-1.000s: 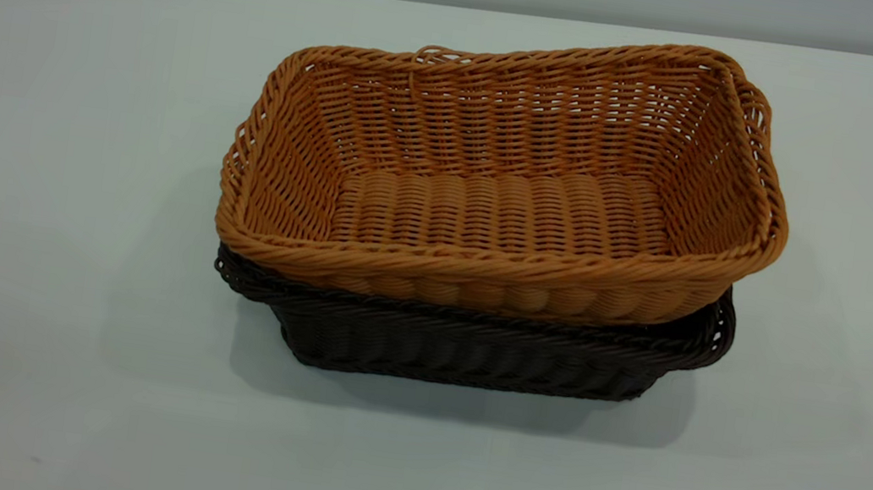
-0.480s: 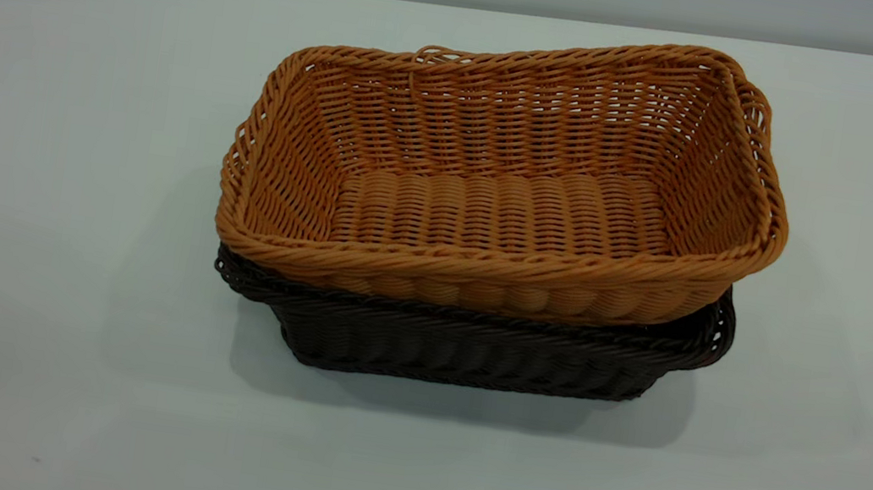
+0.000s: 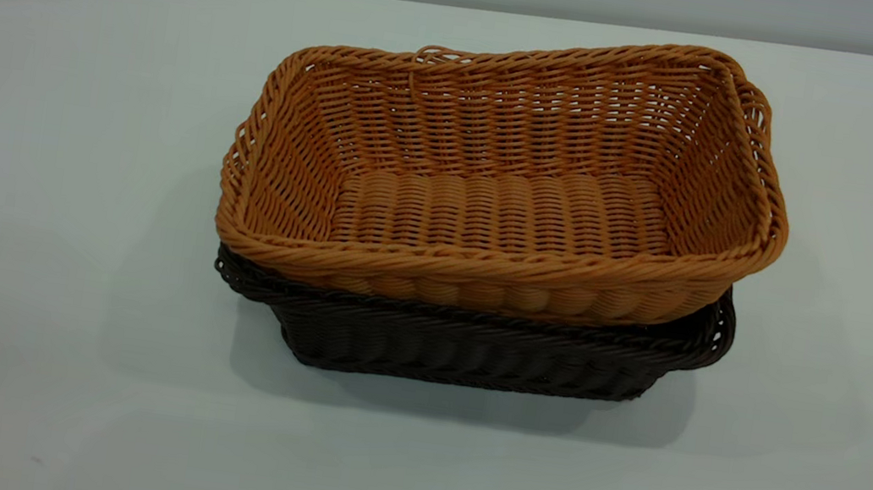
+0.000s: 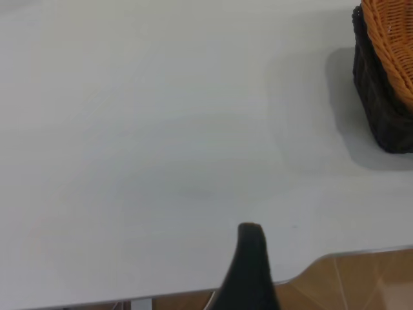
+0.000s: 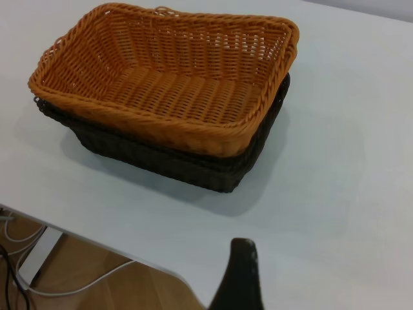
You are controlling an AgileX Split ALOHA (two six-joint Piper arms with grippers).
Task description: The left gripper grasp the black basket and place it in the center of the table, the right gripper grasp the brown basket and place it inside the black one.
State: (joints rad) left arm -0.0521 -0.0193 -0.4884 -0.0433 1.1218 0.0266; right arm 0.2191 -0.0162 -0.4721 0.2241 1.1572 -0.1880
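The brown basket [image 3: 494, 202] sits nested inside the black basket [image 3: 464, 351] near the middle of the table [image 3: 69, 185], tilted a little with its right end higher. Neither gripper shows in the exterior view. In the left wrist view a black part of the left gripper [image 4: 248, 271] hangs over the table's edge, far from the black basket [image 4: 381, 103] and brown basket [image 4: 393, 32]. In the right wrist view a black part of the right gripper [image 5: 240, 278] is above the table edge, well apart from the brown basket [image 5: 168, 84] and black basket [image 5: 168, 165].
The table's rounded edge [image 4: 310, 265] and brown floor show in the left wrist view. White cables [image 5: 26, 271] lie on the floor below the table edge in the right wrist view. A grey wall runs behind the table.
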